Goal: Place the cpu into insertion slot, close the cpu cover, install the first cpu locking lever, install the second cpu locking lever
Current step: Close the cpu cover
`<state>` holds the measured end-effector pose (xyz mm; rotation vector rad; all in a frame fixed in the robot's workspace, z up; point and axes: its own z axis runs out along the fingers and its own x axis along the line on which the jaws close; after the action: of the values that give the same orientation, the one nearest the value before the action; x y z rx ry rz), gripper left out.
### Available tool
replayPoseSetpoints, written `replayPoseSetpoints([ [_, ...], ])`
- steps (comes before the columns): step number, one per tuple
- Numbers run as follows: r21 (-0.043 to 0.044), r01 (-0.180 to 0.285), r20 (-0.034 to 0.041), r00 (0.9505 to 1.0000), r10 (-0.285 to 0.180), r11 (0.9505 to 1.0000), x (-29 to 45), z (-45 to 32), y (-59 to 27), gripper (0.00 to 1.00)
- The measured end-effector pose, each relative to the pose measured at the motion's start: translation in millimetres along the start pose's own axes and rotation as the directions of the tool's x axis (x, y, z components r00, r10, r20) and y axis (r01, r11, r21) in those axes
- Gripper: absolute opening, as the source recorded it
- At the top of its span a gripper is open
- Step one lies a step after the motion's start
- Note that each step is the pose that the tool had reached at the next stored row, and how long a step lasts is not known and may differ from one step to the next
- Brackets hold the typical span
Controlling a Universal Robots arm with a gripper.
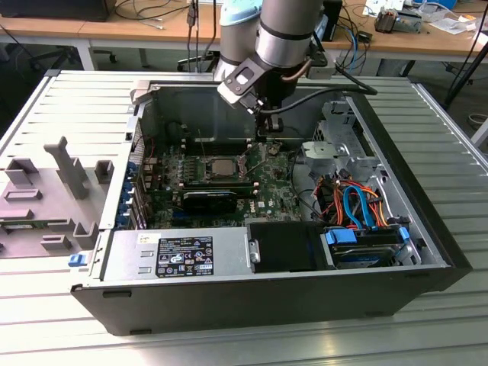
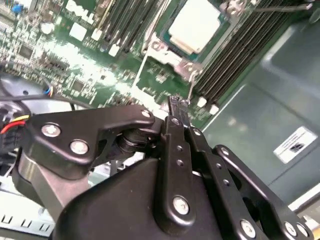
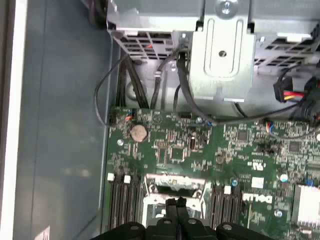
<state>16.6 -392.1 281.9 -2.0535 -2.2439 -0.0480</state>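
Note:
The cpu (image 2: 196, 24) shows its silver-grey top, lying flat in the insertion slot (image 1: 223, 168) on the green motherboard (image 1: 267, 187). The silvery cpu cover (image 2: 162, 50) is open, swung up off it. Thin metal lever rods (image 2: 192, 82) run along the socket's sides. My gripper (image 2: 175, 104) hangs above the board just beside the socket, toward the exterior view's right (image 1: 270, 143). Its black fingertips (image 3: 172, 204) are pressed together with nothing between them. In the first wrist view they cover part of the socket frame (image 3: 175, 182).
Black memory slots (image 2: 240, 45) flank the socket. A drive cage (image 1: 339, 149) with orange and blue cables (image 1: 354, 206) stands at the exterior view's right. The power supply (image 1: 171, 255) is at the front. The case walls (image 1: 229, 301) enclose the board.

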Motion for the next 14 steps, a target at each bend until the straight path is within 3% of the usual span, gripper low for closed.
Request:
replayPoseSetpoints([
  [7, 0.0080, 0.000, -0.0006, 1.0000, 0.000, 1.0000, -4.7, 4.6, 21.7, 0.11],
  [14, 0.0095, 0.000, 0.0001, 1.0000, 0.000, 1.0000, -7.4, 19.4, 36.4, 0.11],
])
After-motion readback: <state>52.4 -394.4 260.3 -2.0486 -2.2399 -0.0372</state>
